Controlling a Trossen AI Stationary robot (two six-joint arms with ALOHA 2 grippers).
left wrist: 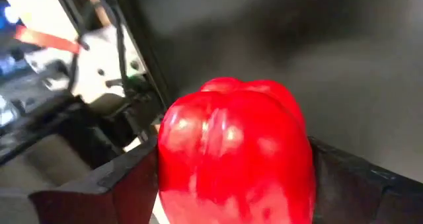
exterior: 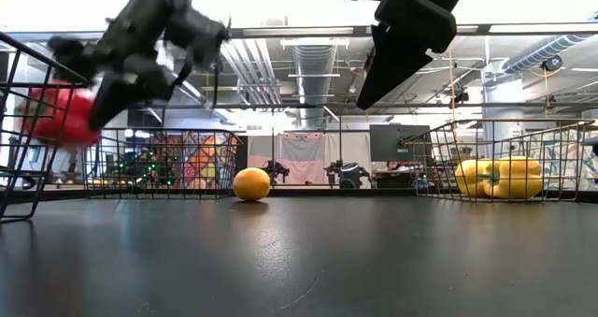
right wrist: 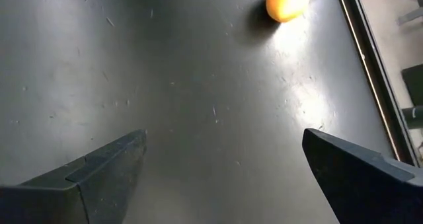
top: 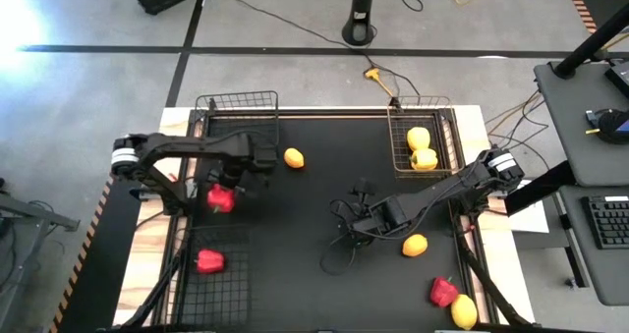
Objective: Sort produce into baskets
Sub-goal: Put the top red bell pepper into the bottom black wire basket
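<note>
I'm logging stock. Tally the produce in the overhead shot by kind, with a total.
Red peppers: 3 — in the left gripper, in the near-left basket, on the table near right.
Yellow peppers: 2 — in the far-right basket.
Lemon-like ovals: 3 —.
Total: 8

My left gripper (top: 222, 191), clamped on a red pepper (top: 220, 199), hangs near the left edge with open table (top: 314, 274) beneath. A black basket (top: 237, 107) blocks the far-left corner, a coppery basket (top: 421, 141) the far-right. One lemon (top: 294, 157) sits mid-table toward the far edge; another (top: 415, 245) lies just beside my open-fingered right gripper (top: 344, 237).
</note>
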